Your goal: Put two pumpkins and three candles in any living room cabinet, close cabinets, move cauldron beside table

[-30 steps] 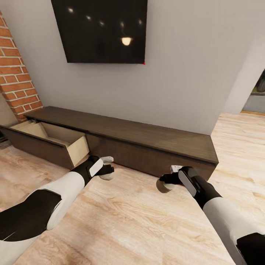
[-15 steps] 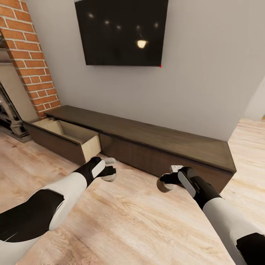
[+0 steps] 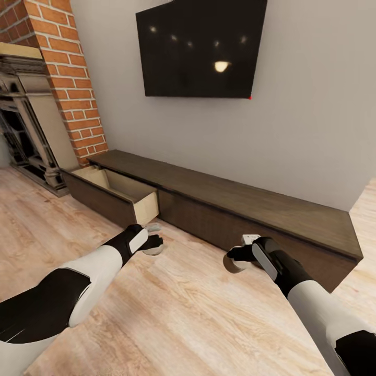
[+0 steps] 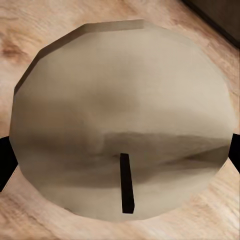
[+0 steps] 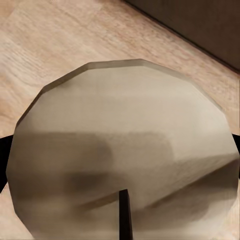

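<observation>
Both tools grip candles, left tool one candle, right tool another candle, near the cabinet.

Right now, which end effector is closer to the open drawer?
Left. The left end effector sits just before the drawer's open end; the right end effector is farther along the cabinet.

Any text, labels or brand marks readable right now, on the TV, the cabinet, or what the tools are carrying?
None readable.
Black wall-mounted screen: only reflected ceiling lights and a tiny red dot at its lower corner, no logo.
Long dark-brown wooden cabinet: plain fronts, no markings.
Squat beige candles in the left tool and right tool: blank tops, just a dark wick.
</observation>
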